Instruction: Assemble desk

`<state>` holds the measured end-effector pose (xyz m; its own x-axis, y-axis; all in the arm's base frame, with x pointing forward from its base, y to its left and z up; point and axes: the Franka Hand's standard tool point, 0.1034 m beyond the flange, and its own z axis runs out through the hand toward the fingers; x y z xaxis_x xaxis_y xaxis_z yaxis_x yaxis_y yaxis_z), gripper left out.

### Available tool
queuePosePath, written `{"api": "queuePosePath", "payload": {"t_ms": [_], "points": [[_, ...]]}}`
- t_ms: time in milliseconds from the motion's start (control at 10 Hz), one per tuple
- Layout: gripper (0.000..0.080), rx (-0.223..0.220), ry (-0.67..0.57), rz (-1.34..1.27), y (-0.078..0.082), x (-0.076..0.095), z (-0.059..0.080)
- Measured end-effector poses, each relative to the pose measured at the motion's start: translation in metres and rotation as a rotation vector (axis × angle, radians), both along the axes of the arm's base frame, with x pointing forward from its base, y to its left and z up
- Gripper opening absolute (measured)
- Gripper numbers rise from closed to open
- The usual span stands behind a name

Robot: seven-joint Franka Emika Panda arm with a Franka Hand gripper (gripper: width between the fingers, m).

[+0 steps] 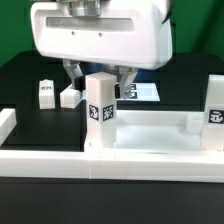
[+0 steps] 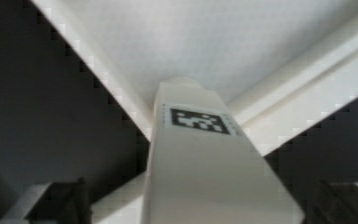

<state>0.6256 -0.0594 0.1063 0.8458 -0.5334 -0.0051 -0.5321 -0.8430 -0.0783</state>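
Leg (image 1: 100,106) upright on desk top (image 1: 152,133)

- The gripper (image 1: 98,84) has a broad white housing (image 1: 100,35), boxy with rounded corners and a smooth, glossy face.
- A grey metal wrist piece (image 1: 82,8) tops it.
- Two slim dark fingers (image 1: 70,72) project below, blurred in the wrist view.

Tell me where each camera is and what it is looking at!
Exterior view: sits off the arm and looks across the desk top at the upright leg; the arm's white wrist and the gripper show above.
Wrist view: sits on the wrist and looks down along the leg to the desk top; dark gripper fingers flank the leg.
Shared: the tagged leg, the desk top and the gripper.
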Motion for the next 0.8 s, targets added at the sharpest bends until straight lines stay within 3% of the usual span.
{"api": "queuePosePath", "payload": {"t_ms": [500,800], "points": [[0.0648,-0.014,-0.018,0.301,-0.0006,-0.0005,-0.0011],[0.0648,-0.086,-0.026,0.688,0.0002,0.0019,-0.0005]]}}
